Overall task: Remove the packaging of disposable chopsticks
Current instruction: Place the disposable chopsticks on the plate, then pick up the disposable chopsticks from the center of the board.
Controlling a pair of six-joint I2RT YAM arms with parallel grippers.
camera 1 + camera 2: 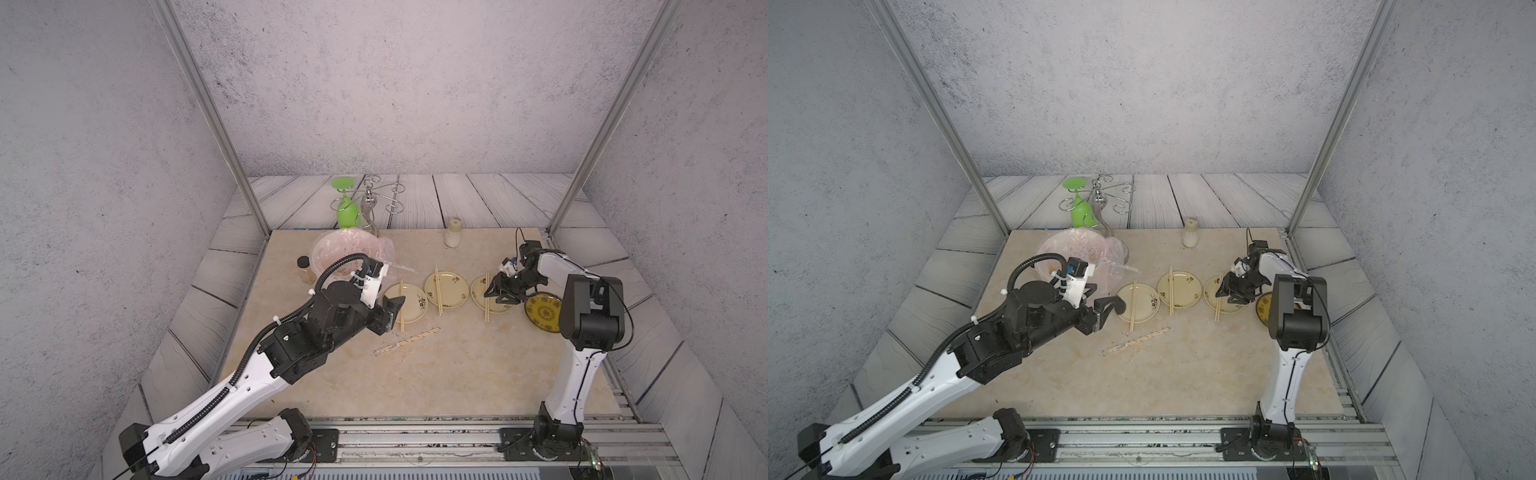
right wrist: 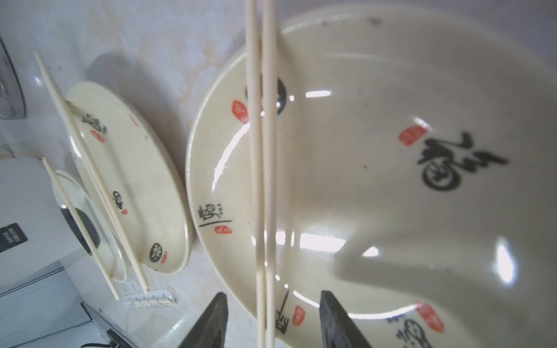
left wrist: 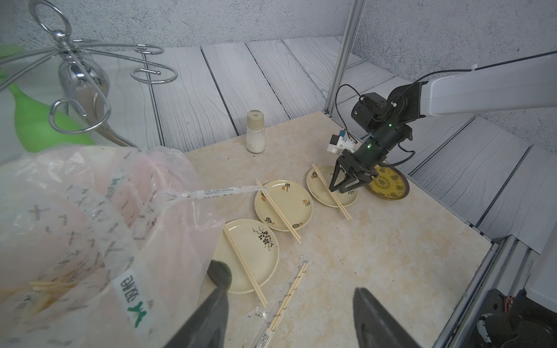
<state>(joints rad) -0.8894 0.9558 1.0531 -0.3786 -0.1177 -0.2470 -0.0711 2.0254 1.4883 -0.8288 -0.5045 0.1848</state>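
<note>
A pair of disposable chopsticks still in its clear packaging (image 1: 407, 341) (image 1: 1138, 341) (image 3: 289, 296) lies slantwise on the table in front of three cream plates. Each plate carries a bare pair. My left gripper (image 1: 392, 313) (image 3: 289, 281) is open and empty, hovering by the left plate (image 1: 413, 318) beside the pink bag. My right gripper (image 1: 496, 295) (image 2: 272, 293) is open over the right plate (image 1: 478, 286) (image 2: 361, 150). That plate's chopsticks (image 2: 262, 180) run between the jaws with a gap on each side. An empty sleeve (image 3: 223, 192) sticks out of the bag.
The pink bin liner bag (image 1: 332, 249) (image 3: 90, 211) holds crumpled sleeves. A small jar (image 1: 304, 268) stands beside it. A chrome rack with a green cup (image 1: 347, 212) is behind, and a white shaker (image 1: 453, 233) at the back. A dark yellow-patterned plate (image 1: 542, 311) lies under the right arm.
</note>
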